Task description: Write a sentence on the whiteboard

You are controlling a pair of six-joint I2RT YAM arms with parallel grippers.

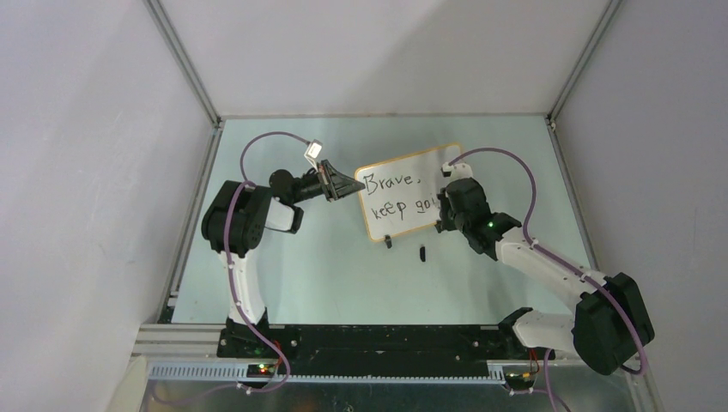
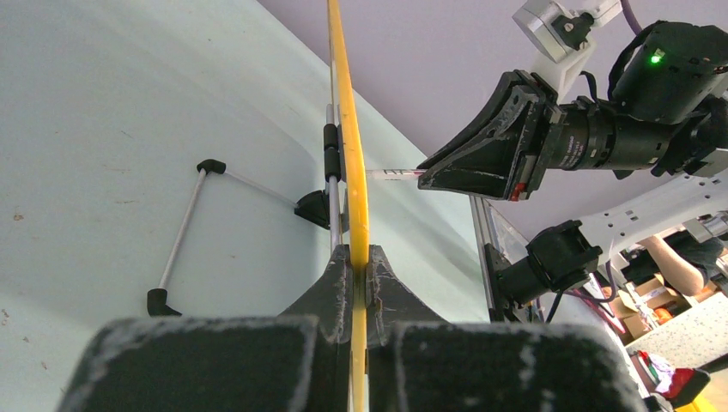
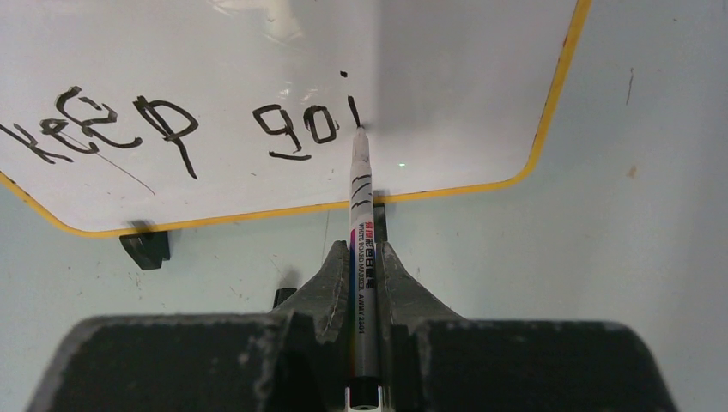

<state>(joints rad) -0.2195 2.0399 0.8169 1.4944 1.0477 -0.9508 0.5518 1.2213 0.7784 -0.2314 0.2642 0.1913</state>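
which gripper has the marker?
The right gripper: it is shut on the marker, tip at the whiteboard just after "goi". The left gripper clamps the board's yellow edge instead.

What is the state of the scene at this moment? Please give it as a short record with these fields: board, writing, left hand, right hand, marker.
board: the whiteboard stands upright on its black feet, with an orange-yellow frame
writing: the sentence reads "Brave," above "keep goi"; the last word is not finished
left hand: the left hand is shut on the whiteboard's side edge
right hand: the right hand is shut on the marker
marker: the marker points at the board, its tip at the foot of the "i"
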